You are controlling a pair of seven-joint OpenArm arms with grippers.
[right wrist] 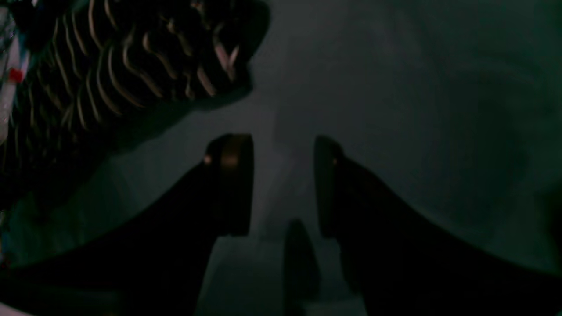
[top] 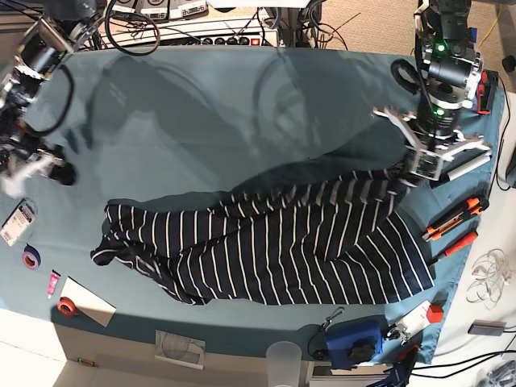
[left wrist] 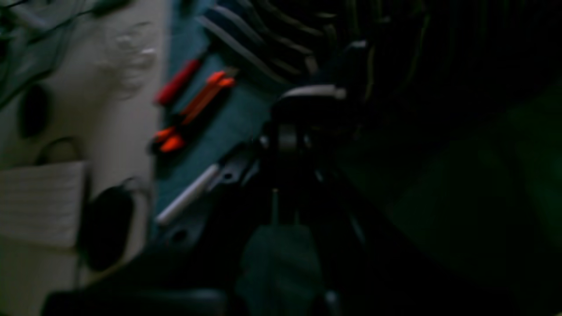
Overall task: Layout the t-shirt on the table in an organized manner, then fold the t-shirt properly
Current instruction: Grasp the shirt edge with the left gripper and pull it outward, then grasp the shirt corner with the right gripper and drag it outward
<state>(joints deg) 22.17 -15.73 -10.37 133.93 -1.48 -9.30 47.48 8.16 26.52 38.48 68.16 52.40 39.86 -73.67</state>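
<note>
Striped t-shirt [top: 266,250] spread rumpled across the teal table [top: 201,105], one corner lifted, pinched in the closed left gripper [top: 411,171]. Right gripper [right wrist: 281,184] jaws apart, empty, above bare cloth beside the shirt.

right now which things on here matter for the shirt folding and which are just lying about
For the job:
- dark navy white-striped fabric t-shirt
- teal cloth-covered table
- left gripper, shut on the shirt's edge

Lying about:
- orange-handled tools
- blue box
- clear plastic cup
- tape rolls
</note>
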